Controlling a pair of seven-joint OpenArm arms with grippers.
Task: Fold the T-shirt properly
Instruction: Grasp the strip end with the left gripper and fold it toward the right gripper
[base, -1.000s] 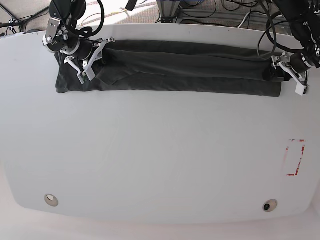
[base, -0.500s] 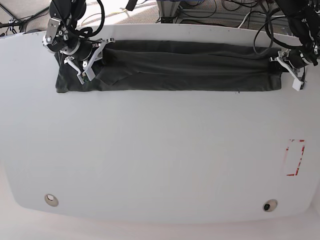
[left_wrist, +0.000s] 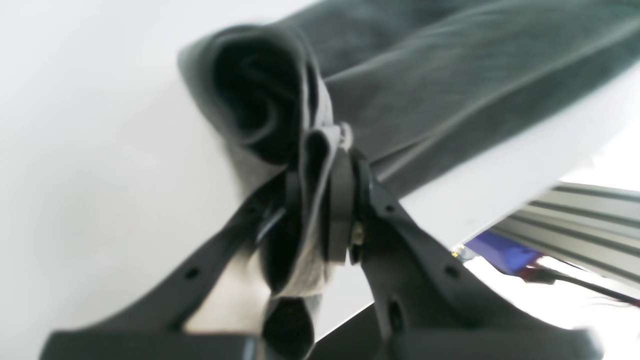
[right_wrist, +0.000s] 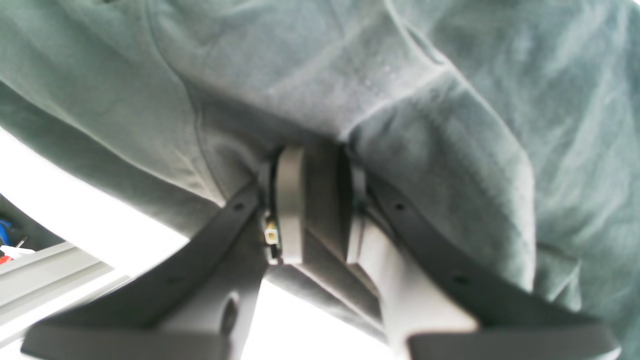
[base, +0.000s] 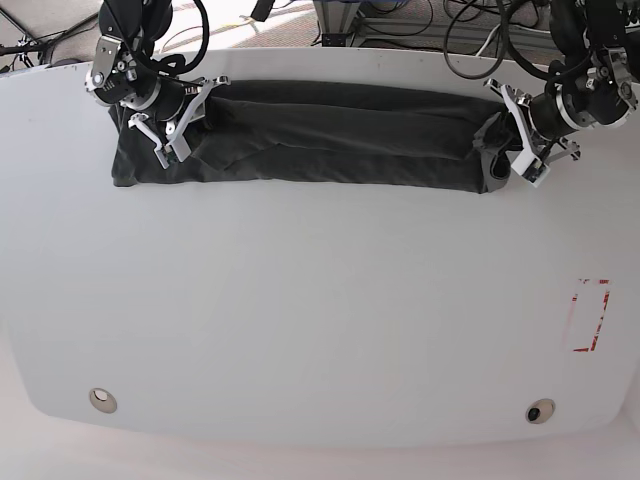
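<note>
The dark charcoal T-shirt (base: 330, 140) lies folded into a long strip along the far side of the white table (base: 320, 300). My left gripper (base: 507, 150) is shut on the strip's right end, which is bunched and curled up off the table. In the left wrist view the pads (left_wrist: 340, 200) pinch a fold of the T-shirt (left_wrist: 450, 75). My right gripper (base: 168, 135) is shut on the strip's left end. In the right wrist view the T-shirt (right_wrist: 350, 75) fills most of the frame and the right gripper (right_wrist: 320, 200) has dark cloth clamped in it.
A red-outlined rectangle (base: 588, 316) is marked near the table's right edge. Two round fittings (base: 102, 400) (base: 540, 411) sit near the front edge. Cables and metal framing (base: 400, 20) run behind the table.
My left gripper has shut on the T-shirt's right end and carried it leftward, so the strip is shorter and bunched there. The right arm has stayed put.
</note>
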